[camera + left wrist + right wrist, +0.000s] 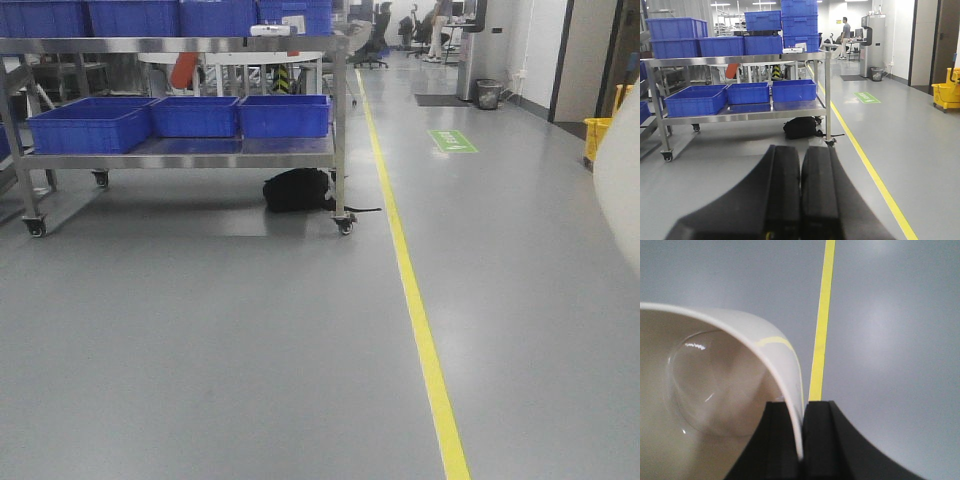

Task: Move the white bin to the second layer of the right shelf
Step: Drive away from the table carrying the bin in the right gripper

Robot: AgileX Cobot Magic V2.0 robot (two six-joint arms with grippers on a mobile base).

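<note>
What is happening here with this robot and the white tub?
The right gripper is shut on the wall of the white bin and holds it over the grey floor, near the yellow line. The left gripper is shut and holds nothing. Ahead stands a steel cart with blue crates. The bin is still in the right gripper, so it is not yet delivered.

The bin [715,380] shows glossy cream-white, the right gripper [802,406] black, a yellow stripe [420,330] splits the plain grey floor [200,350], crates [195,115] solid blue on a silver cart [180,158], bag [297,190] black, sign [452,141] green.
</note>
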